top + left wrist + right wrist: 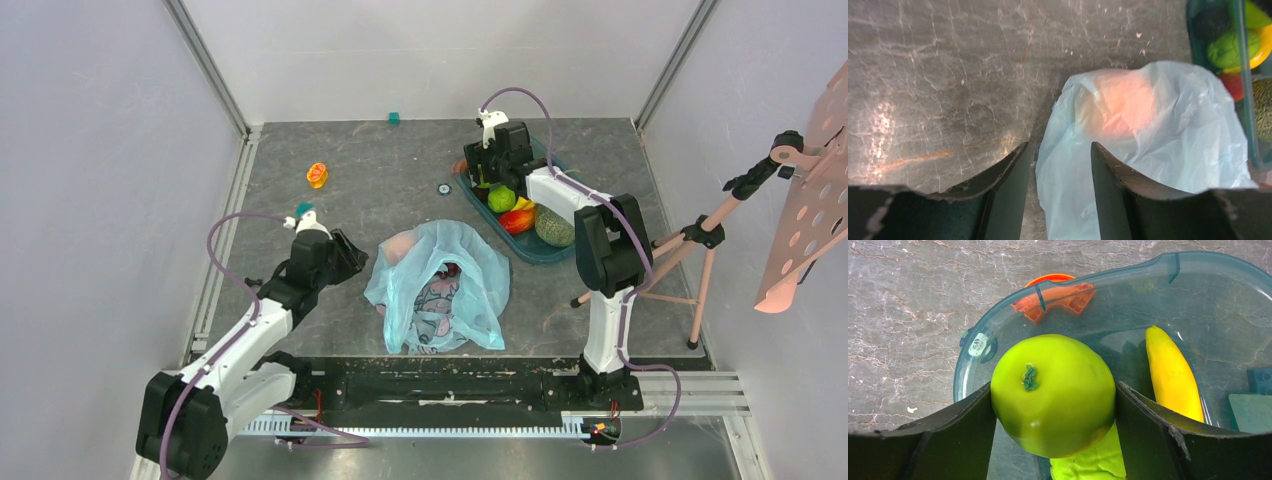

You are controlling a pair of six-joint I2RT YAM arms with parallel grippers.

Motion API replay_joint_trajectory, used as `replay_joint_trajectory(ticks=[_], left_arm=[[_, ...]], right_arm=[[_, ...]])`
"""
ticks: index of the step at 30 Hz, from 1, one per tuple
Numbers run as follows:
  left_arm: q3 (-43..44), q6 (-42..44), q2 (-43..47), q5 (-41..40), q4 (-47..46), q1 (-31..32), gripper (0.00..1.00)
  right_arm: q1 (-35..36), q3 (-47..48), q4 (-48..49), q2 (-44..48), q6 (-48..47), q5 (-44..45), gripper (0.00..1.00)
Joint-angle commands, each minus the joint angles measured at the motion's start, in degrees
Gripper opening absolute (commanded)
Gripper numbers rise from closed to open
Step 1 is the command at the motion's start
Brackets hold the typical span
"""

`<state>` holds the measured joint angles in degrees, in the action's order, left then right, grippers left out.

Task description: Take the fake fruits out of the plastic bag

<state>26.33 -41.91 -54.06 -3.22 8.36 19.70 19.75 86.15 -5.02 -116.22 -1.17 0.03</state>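
The right wrist view alone shows the right gripper (1054, 389) clamped on the green apple (1053, 405) above the teal tray (968, 372), with a banana (1170, 372) lying inside; from above that grasp cannot be made out. The left wrist view shows the left gripper (1058, 146), fingers apart, at the edge of the plastic bag (1188, 140), a peach (1118, 107) showing pink through the film. The top view adds a grape bunch (450, 270) in the bag's mouth and the melon (553, 227) in the tray

Grey table (380, 160) under plastic bag (470, 290), teal tray (532, 251), orange toy (317, 175)
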Motion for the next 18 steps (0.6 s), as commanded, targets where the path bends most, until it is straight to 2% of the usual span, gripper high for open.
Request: replay_joint_trajectory(ticks=[1,8,18], left_arm=[[5.07,-3.47,-0.82,-3.27,-0.10,-0.36,0.56],[10.78,-1.38,-4.84,-1.64,2.85,-0.28,0.58],[11.57,-0.92,-6.06,-0.92,2.81,-0.33,0.60]], right_arm=[[-0.13,1.12,-0.08,-1.02,-1.39,0.66,0.72],[-0.46,0.99,0.00,-0.64,-1.82,1.43,0.87],[-1.37,0.29,-0.61,-0.49,-2.08,1.13,0.92]])
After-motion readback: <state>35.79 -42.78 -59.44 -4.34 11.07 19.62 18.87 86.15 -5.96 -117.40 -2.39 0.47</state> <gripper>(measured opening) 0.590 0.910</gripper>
